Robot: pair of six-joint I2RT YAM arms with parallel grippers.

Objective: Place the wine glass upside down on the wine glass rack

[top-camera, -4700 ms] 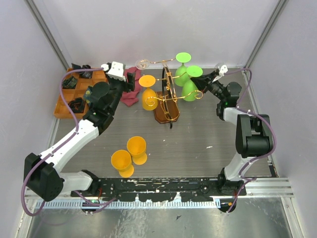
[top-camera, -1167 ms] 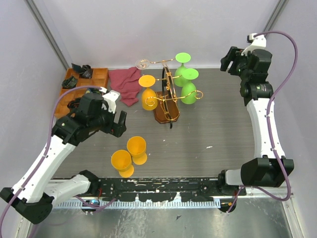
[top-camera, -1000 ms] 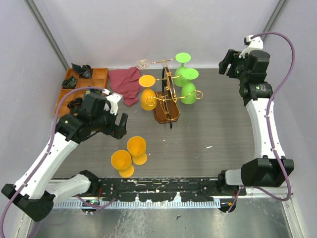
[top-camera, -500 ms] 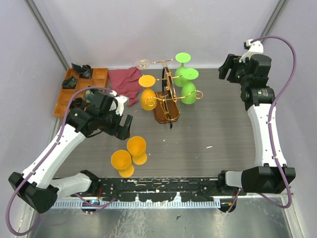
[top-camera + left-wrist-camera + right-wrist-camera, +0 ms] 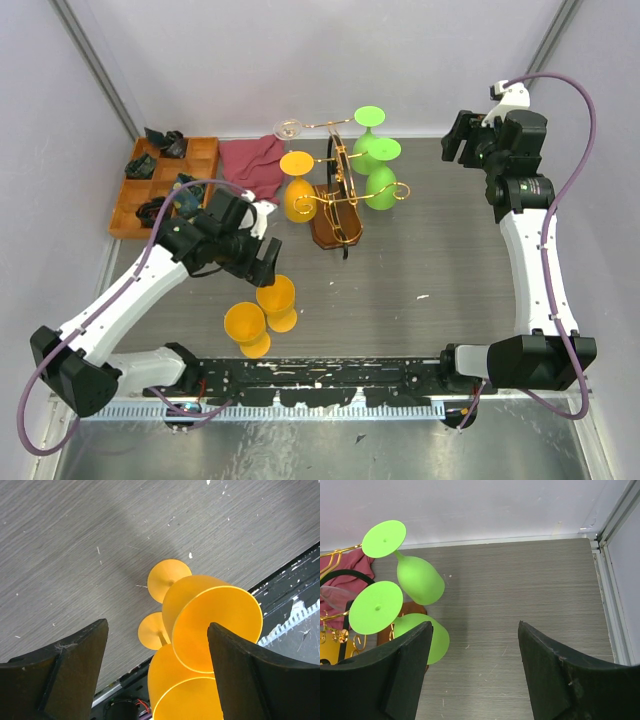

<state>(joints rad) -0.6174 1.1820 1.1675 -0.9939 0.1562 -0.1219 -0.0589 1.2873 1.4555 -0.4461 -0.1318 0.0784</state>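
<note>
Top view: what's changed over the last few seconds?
The left gripper swung from the back by the red cloth to above the two standing orange glasses, jaws open. The right gripper drew back from the green glasses to the far right corner, empty. The rack, hung glasses and cloth stayed put.

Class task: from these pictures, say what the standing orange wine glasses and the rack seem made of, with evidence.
Orange wine glasses: likely plastic; evenly coloured, slightly translucent, soft sheen. Wine glass rack: gold-toned metal wire, thin and glinting, on a dark glossy base, probably wood.
</note>
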